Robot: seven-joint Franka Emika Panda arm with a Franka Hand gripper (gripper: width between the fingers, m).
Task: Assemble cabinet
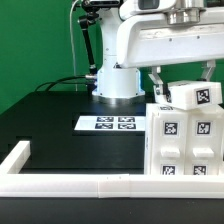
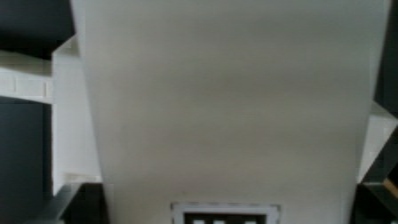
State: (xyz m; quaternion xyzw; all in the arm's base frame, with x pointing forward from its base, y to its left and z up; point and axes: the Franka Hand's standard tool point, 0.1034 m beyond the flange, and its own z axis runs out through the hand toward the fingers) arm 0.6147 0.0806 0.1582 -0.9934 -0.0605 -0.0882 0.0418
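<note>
The cabinet body (image 1: 185, 145) is a white boxy stack of tagged panels at the exterior view's right, near the front rail. My gripper (image 1: 183, 82) hangs over it and is shut on a white tagged cabinet block (image 1: 196, 96), which sits tilted on top of the body. In the wrist view this white block (image 2: 222, 110) fills nearly the whole picture, with one tag (image 2: 228, 213) at its edge. My gripper (image 2: 222, 205) spans the block, with the dark fingers (image 2: 64, 200) just showing at its sides.
The marker board (image 1: 112, 123) lies flat on the black table in front of the robot base (image 1: 118, 80). A long white border rail (image 1: 70, 184) runs along the front, and a short one (image 1: 15, 155) stands at the exterior view's left.
</note>
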